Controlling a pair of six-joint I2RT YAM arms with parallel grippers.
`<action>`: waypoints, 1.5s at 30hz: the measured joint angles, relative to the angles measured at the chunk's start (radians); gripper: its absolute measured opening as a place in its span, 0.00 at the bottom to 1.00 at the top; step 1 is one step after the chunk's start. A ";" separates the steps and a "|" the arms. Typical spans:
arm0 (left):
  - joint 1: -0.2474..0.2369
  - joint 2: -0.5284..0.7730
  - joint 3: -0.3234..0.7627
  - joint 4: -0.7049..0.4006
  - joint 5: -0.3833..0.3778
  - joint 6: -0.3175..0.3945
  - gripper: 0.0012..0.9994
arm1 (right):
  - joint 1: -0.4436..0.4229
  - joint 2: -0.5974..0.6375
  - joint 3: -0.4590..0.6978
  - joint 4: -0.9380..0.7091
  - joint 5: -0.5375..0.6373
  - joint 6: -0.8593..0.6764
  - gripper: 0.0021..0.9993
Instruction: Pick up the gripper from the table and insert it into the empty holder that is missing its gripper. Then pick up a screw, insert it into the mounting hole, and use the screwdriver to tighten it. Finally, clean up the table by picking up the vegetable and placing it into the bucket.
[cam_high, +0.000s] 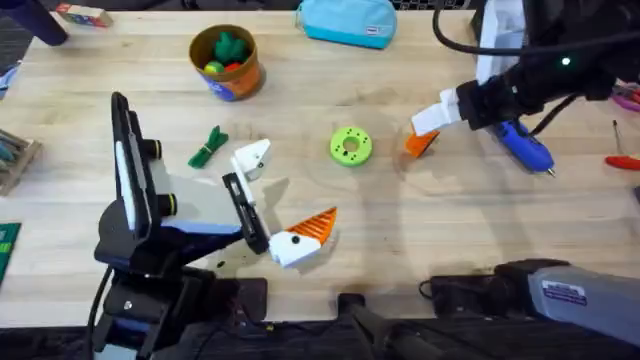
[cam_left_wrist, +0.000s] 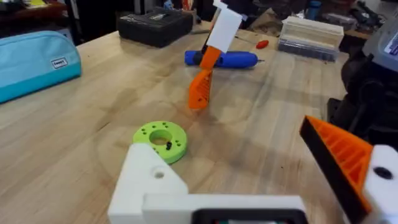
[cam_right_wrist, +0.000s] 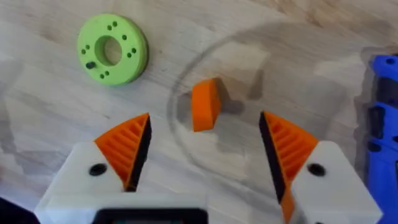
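Overhead table (cam_high: 400, 230): light wood; the left arm rises at 7 o'clock and the right arm reaches in from 3 o'clock.
Left gripper (cam_left_wrist: 236, 155): jaws stand wide apart, with nothing between them. In the left wrist view one side is a plain white wedge and the other a white finger with an orange ribbed pad (cam_left_wrist: 342, 158).
Holder (cam_high: 245, 212): narrow black bar just 7 o'clock of the table's middle. Its white-and-orange finger (cam_high: 305, 238) sits at the 5 o'clock end.
Gripper (cam_high: 252, 158): small white wedge at the holder's 12 o'clock end, touching it. Whether it is seated cannot be told.
Vegetable (cam_high: 208, 147): dark green, lying on the wood just 9 o'clock of the gripper, apart from it.
Bucket (cam_high: 238, 80): orange, upright, at 11 o'clock, with green and orange toys inside. It stands well apart from the vegetable.
Green disc (cam_high: 350, 146): lime, with a centre hole, flat on the table near the middle, toward 1 o'clock.
Right gripper (cam_right_wrist: 205, 127): jaws spread wide and grasping nothing, just 3 o'clock of the disc.
Orange piece (cam_right_wrist: 205, 104): small block on the wood between the right fingers, touched by neither.
Screwdriver (cam_high: 525, 145): blue, lying at 3 o'clock beyond the right gripper.
Pouch (cam_high: 348, 22): light blue, at 12 o'clock along the far edge.
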 joint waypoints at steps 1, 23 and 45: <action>0.000 0.000 0.000 0.000 0.000 0.000 0.99 | 0.000 0.001 0.000 -0.007 -0.003 0.001 0.98; 0.000 0.000 0.000 0.000 -0.003 0.000 0.99 | 0.041 0.168 0.001 -0.006 0.051 -0.026 0.56; 0.000 0.000 0.000 0.000 -0.022 0.000 0.99 | 0.041 0.070 0.004 -0.026 0.056 -0.027 0.01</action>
